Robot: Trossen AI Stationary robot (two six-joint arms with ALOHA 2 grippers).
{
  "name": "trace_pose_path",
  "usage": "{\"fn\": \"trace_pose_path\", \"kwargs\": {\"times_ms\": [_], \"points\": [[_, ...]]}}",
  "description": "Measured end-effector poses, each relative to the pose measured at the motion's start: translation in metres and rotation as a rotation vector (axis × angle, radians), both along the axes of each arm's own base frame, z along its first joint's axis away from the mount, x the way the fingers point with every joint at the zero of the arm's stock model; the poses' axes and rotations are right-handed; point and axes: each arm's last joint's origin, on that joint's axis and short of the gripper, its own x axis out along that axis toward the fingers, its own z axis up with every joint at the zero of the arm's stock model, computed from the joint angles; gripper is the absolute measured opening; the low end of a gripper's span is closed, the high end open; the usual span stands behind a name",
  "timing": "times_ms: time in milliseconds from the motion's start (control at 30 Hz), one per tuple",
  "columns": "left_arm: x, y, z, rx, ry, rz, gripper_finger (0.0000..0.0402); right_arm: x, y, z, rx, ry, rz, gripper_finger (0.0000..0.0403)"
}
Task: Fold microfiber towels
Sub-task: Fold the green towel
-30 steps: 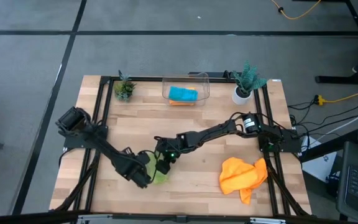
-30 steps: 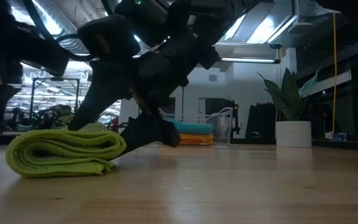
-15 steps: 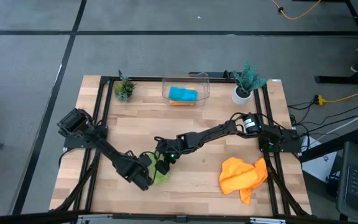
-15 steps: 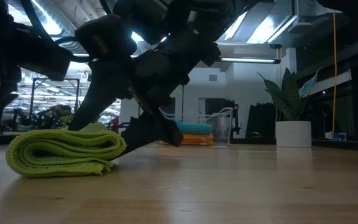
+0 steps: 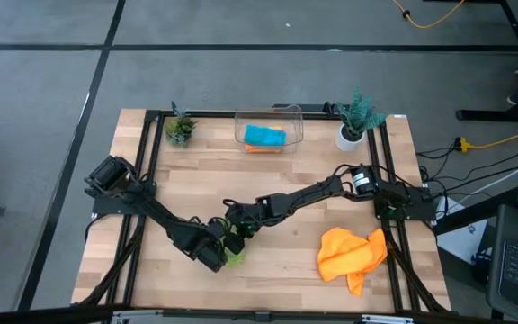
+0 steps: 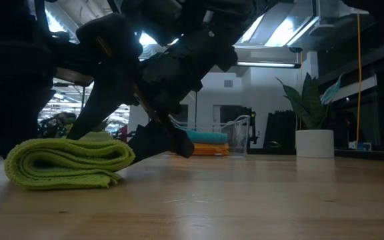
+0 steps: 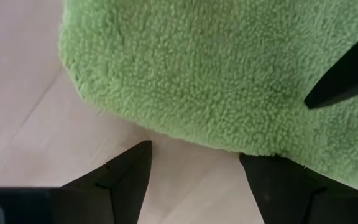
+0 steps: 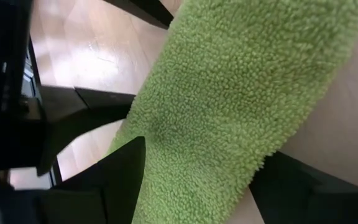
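Wooden table [image 5: 286, 175]: green towel [image 6: 65, 163] (folded), orange towel [image 5: 352, 252], bin [image 5: 269, 128], plants [image 5: 180, 126].

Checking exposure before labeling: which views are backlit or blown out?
Low view: arms silhouetted black against bright ceiling lights, though the folded green towel reads fine. Right wrist view: glare on the table beside the towel. High view: evenly lit.

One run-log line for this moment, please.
folded lime green microfiber towel on table | left gripper open beside it | right gripper open astride it
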Motion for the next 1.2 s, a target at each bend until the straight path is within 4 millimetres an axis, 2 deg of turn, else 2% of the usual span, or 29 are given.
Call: {"fn": "trace_pose_path", "kwargs": {"times_ms": [733,833,900,1000,1200], "points": [[-0.002,-0.012,0.0,0.028,-0.096,0.016,0.0247,0.003,0.007,0.003,0.026,-0.05,-0.017,0.0263],[-0.002,-0.012,0.0,0.028,-0.096,0.015,0.0247,0.003,0.007,0.003,0.026,-0.05,-0.019,0.0252],[-0.002,-0.012,0.0,0.03,-0.095,0.016,0.0247,0.003,0.006,0.003,0.019,-0.051,-0.024,0.0231],[-0.002,-0.012,0.0,0.032,-0.094,0.016,0.0247,0.003,0.006,0.002,0.015,-0.051,-0.028,0.0179],[-0.002,-0.012,0.0,0.04,-0.099,0.011,0.0247,0.003,0.006,0.0,-0.002,-0.054,-0.013,0.0029]]}}
